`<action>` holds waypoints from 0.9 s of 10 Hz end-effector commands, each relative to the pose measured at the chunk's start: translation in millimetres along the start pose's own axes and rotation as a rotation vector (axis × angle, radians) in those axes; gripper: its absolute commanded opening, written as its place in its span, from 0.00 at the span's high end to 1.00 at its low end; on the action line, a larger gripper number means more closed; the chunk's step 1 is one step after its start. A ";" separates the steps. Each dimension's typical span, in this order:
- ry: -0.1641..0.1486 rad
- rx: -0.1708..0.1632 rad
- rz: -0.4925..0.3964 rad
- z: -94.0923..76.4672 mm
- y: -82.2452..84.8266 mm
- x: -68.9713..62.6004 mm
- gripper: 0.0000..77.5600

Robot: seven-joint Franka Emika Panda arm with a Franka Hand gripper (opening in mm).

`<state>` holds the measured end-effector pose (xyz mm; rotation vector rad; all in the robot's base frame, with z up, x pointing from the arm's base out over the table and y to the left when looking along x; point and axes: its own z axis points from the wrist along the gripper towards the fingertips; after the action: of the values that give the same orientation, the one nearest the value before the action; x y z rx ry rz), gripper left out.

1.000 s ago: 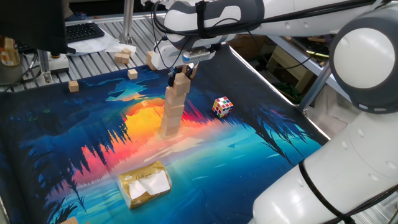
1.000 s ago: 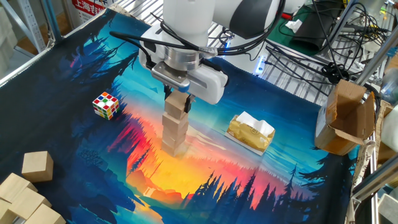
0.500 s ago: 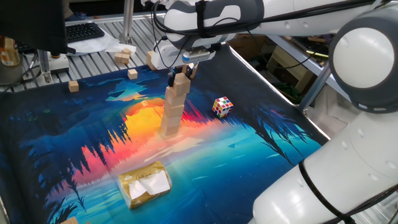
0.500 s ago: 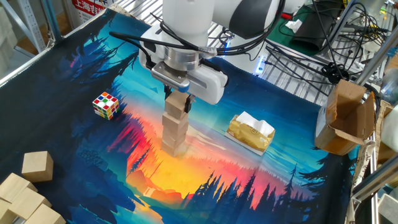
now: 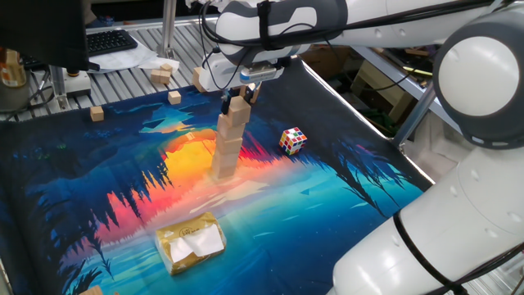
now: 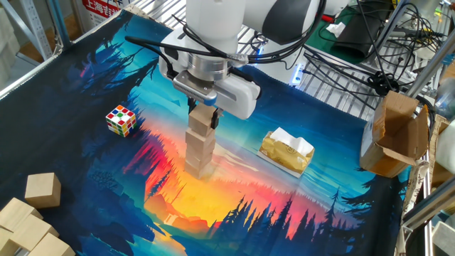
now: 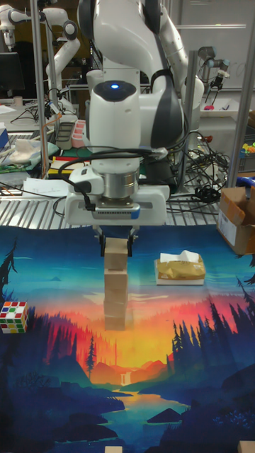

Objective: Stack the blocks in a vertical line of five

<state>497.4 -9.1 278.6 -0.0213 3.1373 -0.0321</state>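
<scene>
A column of several light-tan blocks (image 5: 227,152) (image 6: 200,149) (image 7: 116,297) stands upright in the middle of the painted mat. My gripper (image 5: 238,97) (image 6: 204,108) (image 7: 115,247) hangs straight over it, its fingers pressed to both sides of the top block (image 5: 239,108) (image 6: 204,117) (image 7: 115,249), which rests on the column, slightly turned against the one below. More tan blocks (image 6: 43,190) lie loose at the mat's edge, with a further cluster (image 6: 21,224) beside them; in one fixed view loose blocks (image 5: 161,75) sit beyond the mat's far edge.
A multicoloured puzzle cube (image 5: 293,140) (image 6: 121,119) (image 7: 13,316) sits beside the column. A tissue packet (image 5: 191,242) (image 6: 286,151) (image 7: 180,270) lies on the other side. Small tan cubes (image 5: 97,113) rest near the far edge. A cardboard box (image 6: 394,135) stands at a corner of the mat, on its edge.
</scene>
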 end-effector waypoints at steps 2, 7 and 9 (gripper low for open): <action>-0.003 0.000 -0.003 -0.3 -0.1 -1.0 0.98; -0.003 0.000 -0.003 -0.3 -0.1 -1.0 0.00; -0.003 0.000 -0.003 -0.3 -0.1 -1.0 0.00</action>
<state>497.4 -9.1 278.2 -0.0238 3.1376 -0.0320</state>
